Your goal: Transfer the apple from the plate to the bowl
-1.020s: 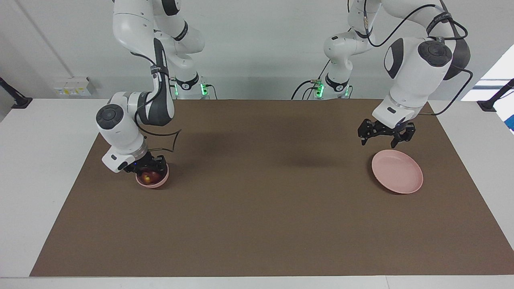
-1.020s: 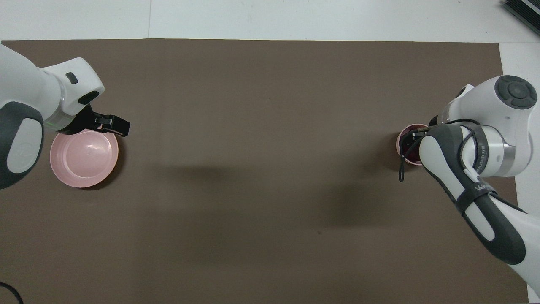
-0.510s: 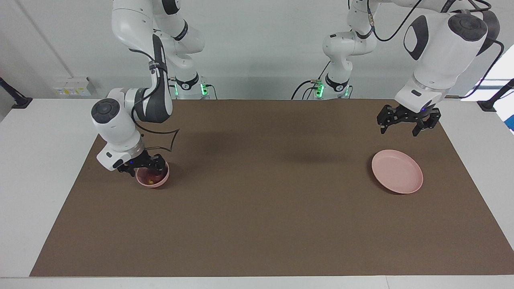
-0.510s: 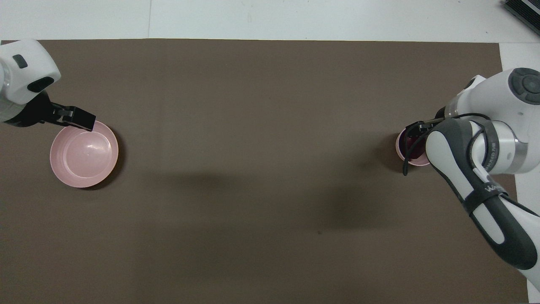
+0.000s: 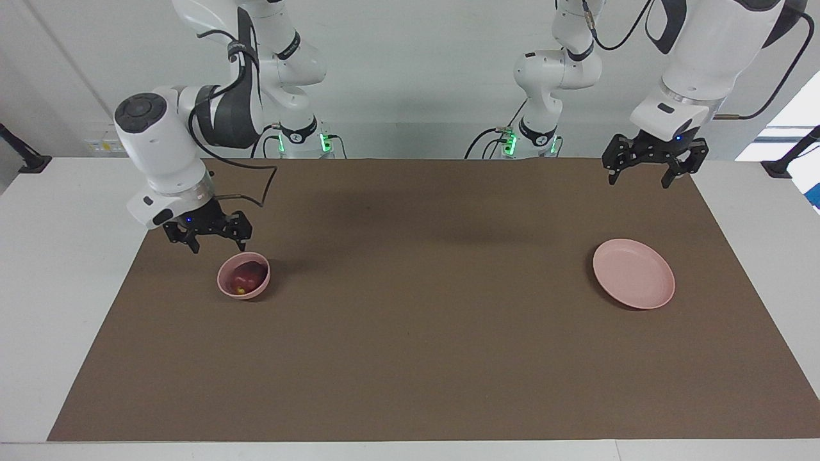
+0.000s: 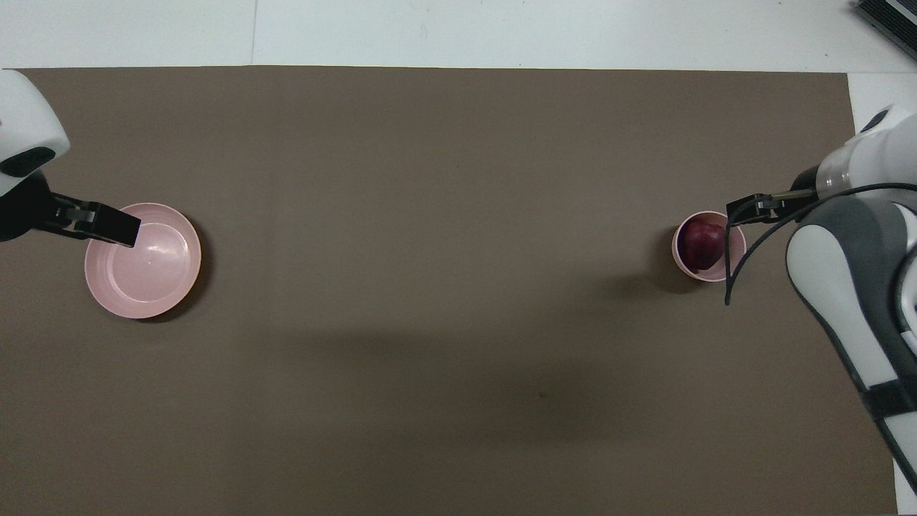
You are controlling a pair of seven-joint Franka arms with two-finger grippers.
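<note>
The apple (image 5: pixel 242 280) sits inside the bowl (image 5: pixel 243 276), toward the right arm's end of the table (image 5: pixel 38 269), so the transfer itself looks done. The plate (image 5: pixel 633 273) lies bare toward the left arm's end, well apart from the bowl across the brown mat (image 5: pixel 410 358). What is left, by my reading, is only for the arms to clear away to rest; nothing more needs to be carried. The right end effector (image 5: pixel 214 238) hangs in the air with its fingers spread and holding nothing. In the facing view it is raised high above the bowl's rim, not over the apple and not touching bowl or fruit. The overhead view agrees: only a tip of it shows at the bowl's rim, and the apple lies uncovered in the middle of the bowl. The apple rests low in the bowl, below the rim, with its yellowish patch turned toward the facing camera. The left end effector (image 5: pixel 655 165) is also open and empty, held high above the plate's rim; this arm appears to be waiting. With both end effectors free and the apple settled, I judge the task essentially complete.
</note>
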